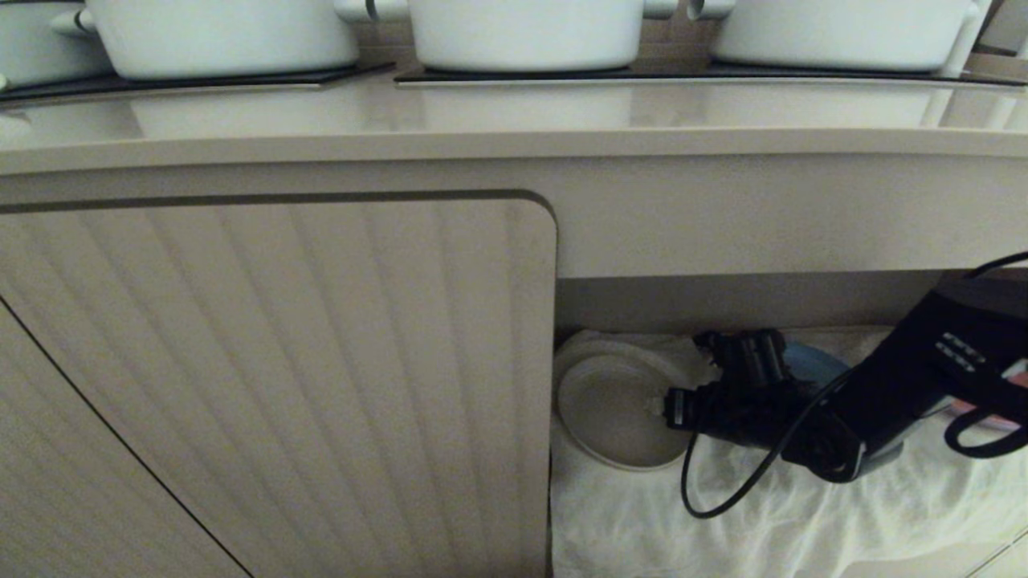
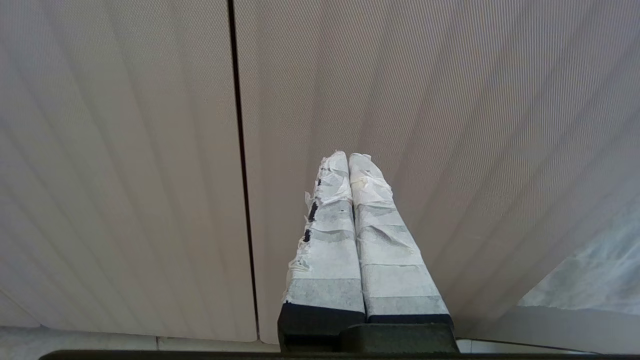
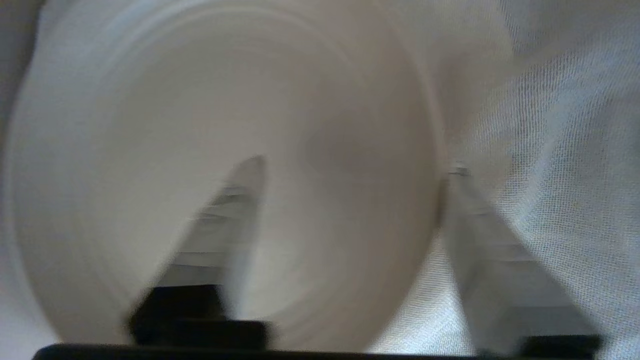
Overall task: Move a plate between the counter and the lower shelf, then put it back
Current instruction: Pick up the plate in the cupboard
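The cream-beige plate (image 1: 614, 409) lies on the white cloth of the lower shelf (image 1: 723, 522), at the recess's left end beside the cabinet door. My right gripper (image 1: 663, 405) reaches in from the right and is open at the plate's right rim. In the right wrist view the plate (image 3: 200, 125) fills most of the picture. The right gripper (image 3: 350, 167) straddles its rim, one finger over the plate's inside and the other outside on the cloth. The counter (image 1: 514, 120) runs above, with no plate on it. My left gripper (image 2: 348, 157) is shut and empty, facing a ribbed cabinet front.
Four white pots (image 1: 526, 32) stand on black panels at the back of the counter. A blue plate (image 1: 815, 361) lies behind my right wrist, and a pink edge (image 1: 1013, 376) shows at the far right. The ribbed door (image 1: 281, 361) closes the left side. A black cable (image 1: 723, 498) loops over the cloth.
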Robot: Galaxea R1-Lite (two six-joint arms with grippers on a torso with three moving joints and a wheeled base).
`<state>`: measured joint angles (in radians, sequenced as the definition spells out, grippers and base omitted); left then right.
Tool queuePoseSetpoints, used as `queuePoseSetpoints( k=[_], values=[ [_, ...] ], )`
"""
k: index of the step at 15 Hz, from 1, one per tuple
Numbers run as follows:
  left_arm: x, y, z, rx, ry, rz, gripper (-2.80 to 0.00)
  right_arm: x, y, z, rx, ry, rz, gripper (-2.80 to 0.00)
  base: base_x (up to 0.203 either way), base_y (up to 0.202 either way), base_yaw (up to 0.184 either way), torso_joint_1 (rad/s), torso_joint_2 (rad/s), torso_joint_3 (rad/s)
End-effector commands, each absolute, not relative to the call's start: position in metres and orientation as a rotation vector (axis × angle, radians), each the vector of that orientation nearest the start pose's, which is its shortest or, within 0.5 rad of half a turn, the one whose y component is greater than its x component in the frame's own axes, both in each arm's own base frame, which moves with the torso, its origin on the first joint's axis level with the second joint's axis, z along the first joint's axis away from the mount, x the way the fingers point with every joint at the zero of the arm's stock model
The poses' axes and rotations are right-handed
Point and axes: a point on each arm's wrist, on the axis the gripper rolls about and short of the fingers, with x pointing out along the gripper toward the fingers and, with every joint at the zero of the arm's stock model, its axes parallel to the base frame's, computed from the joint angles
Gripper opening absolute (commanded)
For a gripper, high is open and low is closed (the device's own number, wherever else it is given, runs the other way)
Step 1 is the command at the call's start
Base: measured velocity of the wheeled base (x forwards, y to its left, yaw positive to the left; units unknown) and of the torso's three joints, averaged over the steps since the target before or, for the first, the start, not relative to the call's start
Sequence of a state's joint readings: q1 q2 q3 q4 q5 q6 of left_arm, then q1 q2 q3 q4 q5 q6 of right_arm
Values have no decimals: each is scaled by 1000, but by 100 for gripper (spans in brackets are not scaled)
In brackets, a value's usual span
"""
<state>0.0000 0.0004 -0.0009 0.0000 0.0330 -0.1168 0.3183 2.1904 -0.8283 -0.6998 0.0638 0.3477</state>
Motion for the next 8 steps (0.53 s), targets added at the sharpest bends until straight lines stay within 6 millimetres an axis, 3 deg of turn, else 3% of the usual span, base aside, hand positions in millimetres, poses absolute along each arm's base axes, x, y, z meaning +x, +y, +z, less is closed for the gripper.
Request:
queuePoseSetpoints(
  k=[1,8],
  values=[
    [-23,1,76,-118,-3,34,-280,347,116,22,247,724,246,-280,0,0,0,0,0,0],
    [-23,1,76,-118,-3,34,-280,347,115,23,248,721,244,-280,0,0,0,0,0,0]
  ],
)
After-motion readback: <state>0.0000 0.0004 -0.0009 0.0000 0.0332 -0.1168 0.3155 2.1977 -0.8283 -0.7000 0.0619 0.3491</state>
